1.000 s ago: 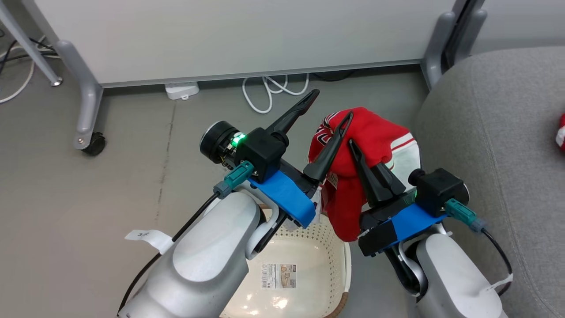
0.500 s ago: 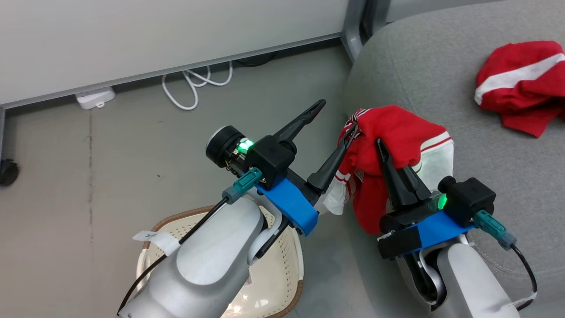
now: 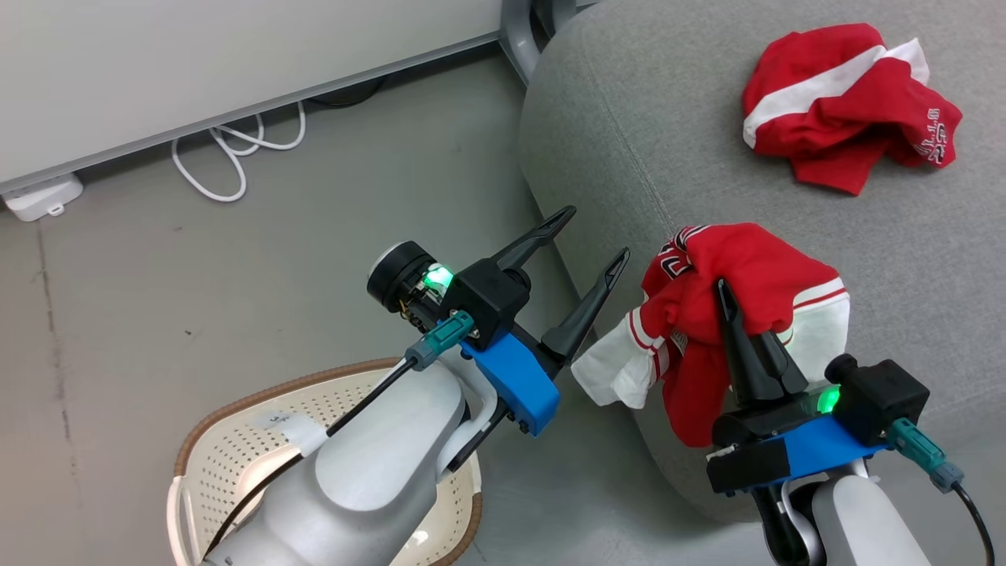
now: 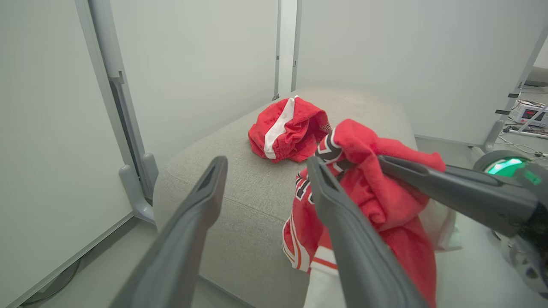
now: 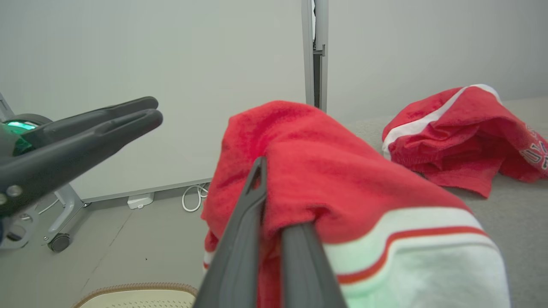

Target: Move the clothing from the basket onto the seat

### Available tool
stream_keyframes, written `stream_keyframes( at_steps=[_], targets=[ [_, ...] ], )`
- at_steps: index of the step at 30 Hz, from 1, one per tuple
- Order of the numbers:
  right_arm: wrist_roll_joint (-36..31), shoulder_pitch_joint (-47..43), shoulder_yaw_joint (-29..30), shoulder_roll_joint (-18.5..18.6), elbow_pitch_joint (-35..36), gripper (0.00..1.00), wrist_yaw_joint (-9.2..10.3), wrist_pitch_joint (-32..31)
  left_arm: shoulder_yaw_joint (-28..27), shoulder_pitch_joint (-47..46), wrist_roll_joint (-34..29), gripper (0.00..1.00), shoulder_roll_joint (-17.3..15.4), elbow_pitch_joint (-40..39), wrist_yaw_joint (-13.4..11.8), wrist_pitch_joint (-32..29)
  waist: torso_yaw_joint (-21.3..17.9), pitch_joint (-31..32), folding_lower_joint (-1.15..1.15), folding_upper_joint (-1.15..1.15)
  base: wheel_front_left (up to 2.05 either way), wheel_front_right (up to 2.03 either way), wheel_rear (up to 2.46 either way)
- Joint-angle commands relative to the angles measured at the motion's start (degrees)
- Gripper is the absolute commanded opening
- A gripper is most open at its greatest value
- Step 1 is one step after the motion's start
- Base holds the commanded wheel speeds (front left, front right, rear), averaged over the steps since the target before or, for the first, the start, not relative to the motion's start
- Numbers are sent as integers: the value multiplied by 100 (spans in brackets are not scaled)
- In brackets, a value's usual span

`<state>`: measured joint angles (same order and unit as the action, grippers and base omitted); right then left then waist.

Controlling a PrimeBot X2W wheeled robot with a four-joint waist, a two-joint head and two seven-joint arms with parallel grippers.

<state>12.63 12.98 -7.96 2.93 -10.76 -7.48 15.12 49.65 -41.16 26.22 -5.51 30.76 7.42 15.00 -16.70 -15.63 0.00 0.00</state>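
My right gripper (image 3: 723,299) is shut on a red and white garment (image 3: 747,263) with printed lettering, which hangs from it over the front left edge of the grey seat (image 3: 660,157). The cloth is pinched between the fingers (image 5: 252,201), and one fingertip shows in front of it. A second red garment (image 3: 841,102) with a white stripe lies crumpled further back on the seat. My left gripper (image 3: 593,240) is open and holds nothing, just left of the hanging garment. The cream basket (image 3: 236,448) with its brown rim stands on the floor at the lower left, partly hidden by my left forearm.
White partition panels (image 3: 196,63) on grey legs (image 3: 519,31) stand behind the floor and the seat. White cables (image 3: 228,149) and a power strip (image 3: 39,196) lie on the grey floor by the panel. Another panel foot with a caster (image 5: 60,241) stands at the left.
The head camera has swung right. My right gripper has carried the garment away from above the basket to the seat's edge. The left gripper stays open, now clear of the cloth.
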Motion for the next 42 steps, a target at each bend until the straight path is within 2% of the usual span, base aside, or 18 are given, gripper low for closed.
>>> stream_keyframes(
  at_steps=[1, 12, 17, 21, 25, 29, 35, 38, 42],
  targets=[
    [-38, -84, 7, -8, 61, 0, -3, 5, 10, 12, 8, 100, -39, 19, 5, 27, -65, -25, 0, 0, 0, 0, 0],
    [-70, 213, 236, -7, 227, 0, -3, 5, -64, -110, -69, 100, -112, -74, -1, 26, -98, -130, 0, 0, 0, 0, 0],
    [-208, 981, 589, 42, 476, 0, -3, 5, -159, -265, -189, 100, -194, -267, -46, 26, -31, -522, 0, 0, 0, 0, 0],
    [-251, 1881, 1044, 252, 789, 0, -3, 4, -145, -527, -312, 100, -286, -416, -62, -24, 70, -1093, 0, 0, 0, 0, 0],
    [-296, 2779, 1690, 659, 1068, 0, -3, 4, -156, -808, -409, 100, -371, -638, -74, -112, 233, -1719, 0, 0, 0, 0, 0],
    [-311, 3569, 2384, 1350, 1183, 0, -3, 4, -153, -1061, -496, 100, -461, -856, -86, -209, 426, -2306, 0, 0, 0, 0, 0],
    [-51, 4274, 3244, 2271, 535, 0, -2, 3, -201, -1228, -547, 100, -589, -1084, -132, -256, 549, -2925, 0, 0, 0, 0, 0],
    [207, 4390, 3494, 2425, -158, 0, -2, 3, -176, -1259, -564, 100, -640, -1158, -136, -269, 565, -3103, 0, 0, 0, 0, 0],
    [279, 4310, 3360, 2439, -795, 0, -3, 5, -170, -1304, -595, 100, -675, -1213, -142, -275, 567, -3230, 0, 0, 0, 0, 0]
  ],
)
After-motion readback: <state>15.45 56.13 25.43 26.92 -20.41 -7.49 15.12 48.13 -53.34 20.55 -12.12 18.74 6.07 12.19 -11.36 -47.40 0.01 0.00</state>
